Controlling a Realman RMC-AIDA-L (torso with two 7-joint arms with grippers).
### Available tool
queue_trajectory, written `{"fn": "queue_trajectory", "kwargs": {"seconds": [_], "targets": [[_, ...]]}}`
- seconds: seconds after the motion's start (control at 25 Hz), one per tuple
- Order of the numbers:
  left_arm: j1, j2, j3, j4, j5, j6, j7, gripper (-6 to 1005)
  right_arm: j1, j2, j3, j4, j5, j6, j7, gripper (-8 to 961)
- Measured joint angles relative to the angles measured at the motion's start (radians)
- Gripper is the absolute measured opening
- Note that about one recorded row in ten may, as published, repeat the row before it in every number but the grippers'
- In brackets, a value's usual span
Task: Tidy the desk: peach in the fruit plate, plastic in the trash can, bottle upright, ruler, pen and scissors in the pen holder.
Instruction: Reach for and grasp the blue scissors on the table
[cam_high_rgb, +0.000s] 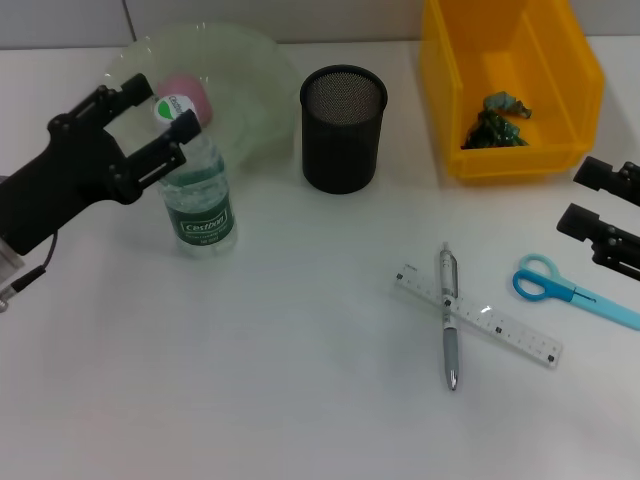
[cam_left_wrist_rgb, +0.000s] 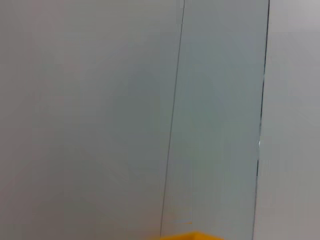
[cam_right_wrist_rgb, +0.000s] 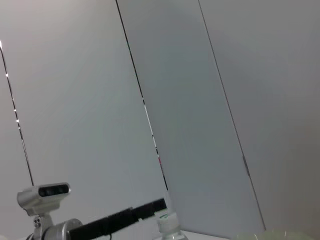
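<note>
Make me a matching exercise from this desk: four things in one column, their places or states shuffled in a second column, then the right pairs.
Things
1. peach
2. bottle
3. pen
4. plastic

Places or states
A. lying across the ruler
B. in the yellow bin
C. in the plate
D. upright, cap between the fingers of the left end effector

Pairs: 1-C, 2-D, 3-A, 4-B
</note>
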Motion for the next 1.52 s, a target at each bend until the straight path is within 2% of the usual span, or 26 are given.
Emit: {"fn": "queue_trajectory", "kwargs": {"seconds": [0.12,0.36,0.4,0.48,0.56,0.6,0.64,0.68,0.76,0.84,0.88,0.92,0.96,1.0,1.04,1.08,1.16,1.2,1.24,1.4,1.44,1.52], "targets": [[0.011,0.003,-0.001,0.003,-0.021,0.036,0.0,757,0.001,0.0,0.0,0.0,0.0,0.0,0.0,692],[0.045,0.012,-0.038,0.009,-0.03,0.177,-0.011,755,0.01,-0.002,-0.001,0.0,0.0,0.002,0.009,692],[0.046,0.024,-0.025,0.01,0.004,0.238,-0.013,754,0.02,-0.008,-0.004,0.0,-0.006,0.01,0.02,692],[0.043,0.031,-0.019,0.011,0.029,0.265,-0.014,754,0.026,-0.011,-0.007,0.0,-0.011,0.013,0.025,692],[0.027,0.049,-0.01,0.012,0.113,0.33,-0.031,753,0.04,-0.02,-0.011,-0.002,-0.025,0.016,0.039,692],[0.0,0.063,-0.005,0.017,0.208,0.368,-0.062,752,0.054,-0.027,-0.013,-0.015,-0.041,0.016,0.063,692],[-0.012,0.067,-0.004,0.021,0.252,0.374,-0.078,752,0.062,-0.03,-0.013,-0.029,-0.055,0.016,0.085,692],[-0.012,0.067,-0.004,0.021,0.252,0.374,-0.078,752,0.062,-0.03,-0.013,-0.029,-0.055,0.016,0.085,692],[-0.039,0.065,-0.002,0.025,0.347,0.36,-0.103,751,0.087,-0.036,-0.016,-0.083,-0.106,0.014,0.154,692],[-0.063,0.049,-0.006,0.026,0.431,0.318,-0.123,750,0.131,-0.038,-0.037,-0.204,-0.22,0.018,0.298,692],[-0.068,0.044,-0.007,0.026,0.444,0.304,-0.126,749,0.131,-0.038,-0.037,-0.204,-0.22,0.018,0.298,692],[-0.074,0.034,-0.007,0.026,0.46,0.279,-0.13,747,0.151,-0.037,-0.053,-0.26,-0.267,0.022,0.364,692],[-0.077,0.027,-0.006,0.026,0.466,0.26,-0.131,746,0.171,-0.034,-0.077,-0.317,-0.316,0.024,0.425,692],[-0.081,0.018,-0.003,0.026,0.473,0.228,-0.132,744,0.207,-0.024,-0.144,-0.424,-0.404,0.025,0.538,692],[-0.083,0.014,-0.002,0.027,0.478,0.219,-0.132,743,0.224,-0.016,-0.195,-0.474,-0.447,0.029,0.602,692],[-0.083,0.014,-0.002,0.027,0.478,0.219,-0.132,743,0.224,-0.016,-0.195,-0.474,-0.447,0.029,0.602,692],[-0.091,0.009,-0.002,0.027,0.496,0.21,-0.132,743,0.251,0.002,-0.309,-0.564,-0.524,0.051,0.719,692],[-0.096,0.007,-0.002,0.026,0.51,0.208,-0.132,743,0.269,0.008,-0.439,-0.62,-0.582,0.098,0.826,692],[-0.099,0.006,-0.002,0.024,0.521,0.207,-0.133,743,0.269,0.008,-0.439,-0.62,-0.582,0.098,0.826,692],[-0.103,0.006,-0.001,0.021,0.544,0.192,-0.144,743,0.295,0.007,-0.756,-0.691,-0.713,0.242,1.06,692],[-0.103,0.006,-0.001,0.02,0.546,0.188,-0.145,743,0.295,0.007,-0.756,-0.691,-0.713,0.242,1.06,692],[-0.102,0.005,-0.001,0.019,0.547,0.184,-0.145,743,0.305,0.008,-0.849,-0.702,-0.783,0.278,1.138,692]]}}
